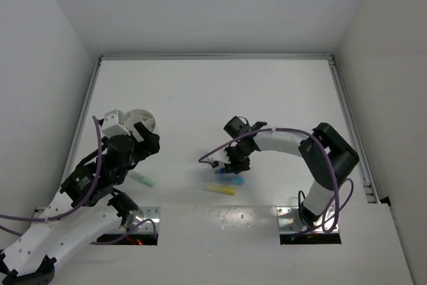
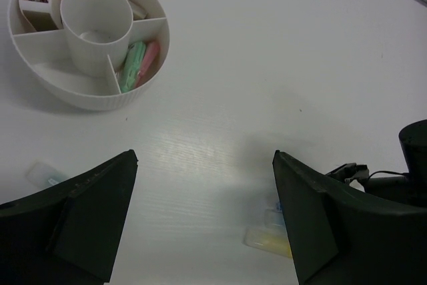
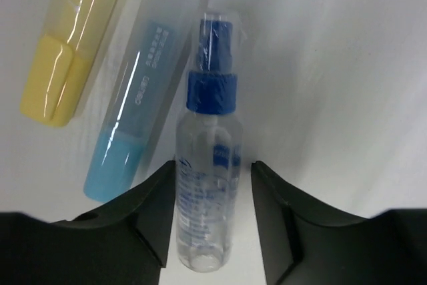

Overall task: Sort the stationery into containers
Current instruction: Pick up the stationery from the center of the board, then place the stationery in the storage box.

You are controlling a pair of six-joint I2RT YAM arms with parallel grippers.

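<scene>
3 markers lie loose on the bench [image 1: 200, 98] in the top view, a green marker [image 1: 143, 180] lower left and a yellow and a blue marker near centre. The dish [image 1: 148, 118] is left of centre.

Left wrist: left jaws spread wide with nothing in them, dish upper left.

Right wrist: right jaws straddle the clear spray bottle [image 3: 205, 185] lying bottom centre, can't tell if they're pinching it. Looks light, stiff and slick, so I'd grab the barrel, not the cap.
</scene>
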